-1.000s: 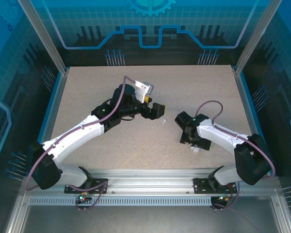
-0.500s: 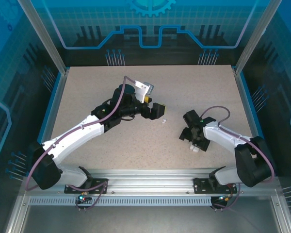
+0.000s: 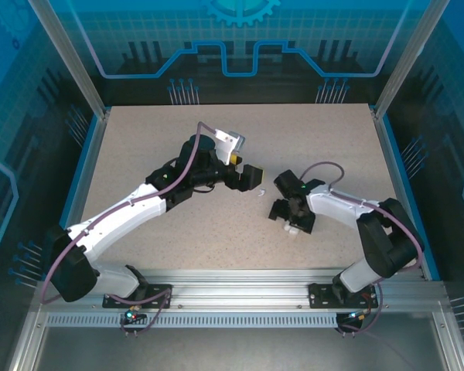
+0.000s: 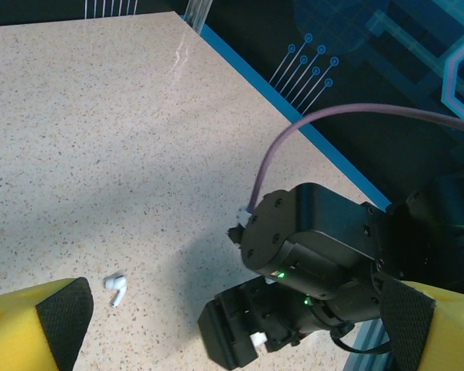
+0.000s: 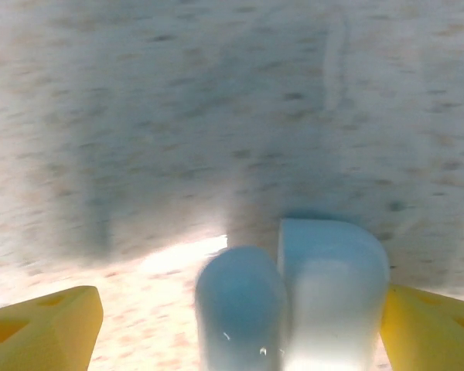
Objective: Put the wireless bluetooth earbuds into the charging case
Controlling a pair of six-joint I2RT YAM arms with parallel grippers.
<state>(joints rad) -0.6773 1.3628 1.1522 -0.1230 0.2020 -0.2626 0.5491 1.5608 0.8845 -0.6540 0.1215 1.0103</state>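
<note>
One earbud out, case by the right gripper

From above, a white earbud (image 3: 261,192) lies mid-worktop, just beside the left gripper (image 3: 251,176). Left wrist: its fingers (image 4: 54,328) are wide apart and hold nothing. Right wrist: the right gripper (image 5: 243,325) is wide too, and the white charging case (image 5: 329,294) touches one finger.

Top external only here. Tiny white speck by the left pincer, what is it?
Observer: Left wrist view shows a glossy white earbud lying on the speckled beige table, well below the left pincer's open jaws, untouched.
Operator: What's at the right pincer?
Observer: Right wrist view, blurred: a white rounded plastic case sits between the right pincer's jaws; a gap shows on one side, so grip unclear.
</note>
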